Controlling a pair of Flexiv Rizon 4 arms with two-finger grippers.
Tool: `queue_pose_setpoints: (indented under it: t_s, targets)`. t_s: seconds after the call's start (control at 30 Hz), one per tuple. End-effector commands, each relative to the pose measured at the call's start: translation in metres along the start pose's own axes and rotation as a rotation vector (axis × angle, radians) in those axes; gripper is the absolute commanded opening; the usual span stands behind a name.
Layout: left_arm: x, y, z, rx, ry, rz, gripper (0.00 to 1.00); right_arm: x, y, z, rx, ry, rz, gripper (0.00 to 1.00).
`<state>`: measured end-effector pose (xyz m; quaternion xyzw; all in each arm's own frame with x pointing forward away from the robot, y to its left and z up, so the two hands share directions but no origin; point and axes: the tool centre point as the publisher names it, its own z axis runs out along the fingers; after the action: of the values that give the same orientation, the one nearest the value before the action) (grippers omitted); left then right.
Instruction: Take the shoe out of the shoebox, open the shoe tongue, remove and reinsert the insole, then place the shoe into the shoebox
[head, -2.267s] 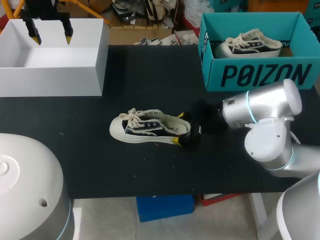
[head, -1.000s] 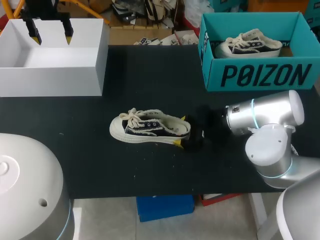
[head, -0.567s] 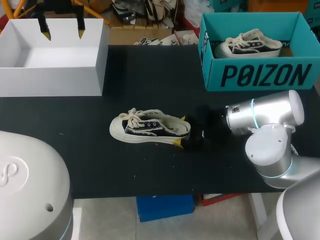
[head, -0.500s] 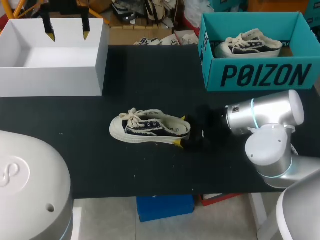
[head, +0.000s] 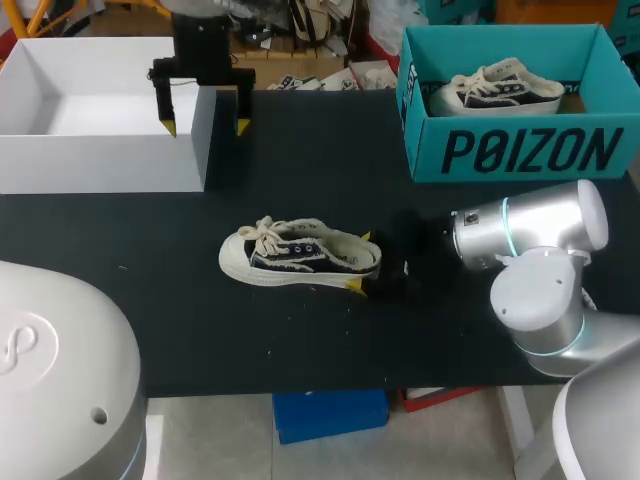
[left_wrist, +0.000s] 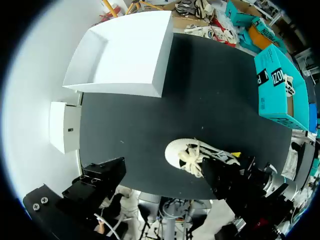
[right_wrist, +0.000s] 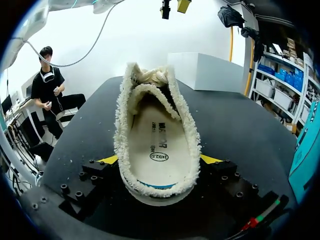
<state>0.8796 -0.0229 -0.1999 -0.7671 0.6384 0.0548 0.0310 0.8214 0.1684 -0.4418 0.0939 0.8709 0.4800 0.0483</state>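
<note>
A black-and-cream sneaker (head: 300, 255) lies on its sole in the middle of the black table, toe toward the left. My right gripper (head: 361, 261) is at its heel with one yellow tip on each side, shut on the shoe. In the right wrist view the heel sits between the fingers, and the cream insole (right_wrist: 157, 145) lies flat inside under the fuzzy collar. My left gripper (head: 205, 126) hangs open and empty above the right wall of the white box, well behind the shoe. The left wrist view looks down on the sneaker (left_wrist: 192, 152) from high up. The teal shoebox (head: 520, 150) stands at the back right.
An open white box (head: 100, 150) fills the back left corner. A second sneaker (head: 497, 88) lies inside the teal shoebox. Bare black table lies between the two boxes and in front of the shoe up to the near edge.
My left gripper has moved right and forward from above the middle of the white box's far side to above its right wall. The right gripper and the shoe have stayed still.
</note>
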Motion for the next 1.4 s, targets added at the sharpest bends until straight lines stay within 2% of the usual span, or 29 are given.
queue_pose_setpoints:
  t_s: [0.03,0.57,0.63,1.1,1.4]
  targets:
    - [0.016,0.031,0.006,0.029,-0.001,0.018,1.00,0.000,-0.001,0.002,0.001,-0.001,0.001,0.00]
    - [0.016,0.031,0.006,0.029,-0.001,0.018,1.00,0.000,-0.001,0.002,0.001,-0.001,0.001,0.00]
    - [0.013,0.030,0.007,0.000,0.000,0.054,1.00,0.000,-0.001,0.002,0.001,-0.001,0.001,0.00]
    - [0.071,0.066,0.024,0.014,-0.079,0.227,1.00,0.000,-0.001,0.002,0.001,-0.001,0.001,0.00]
    - [0.098,0.088,0.047,0.027,-0.208,0.260,1.00,0.000,-0.001,0.002,0.001,-0.001,0.001,0.00]
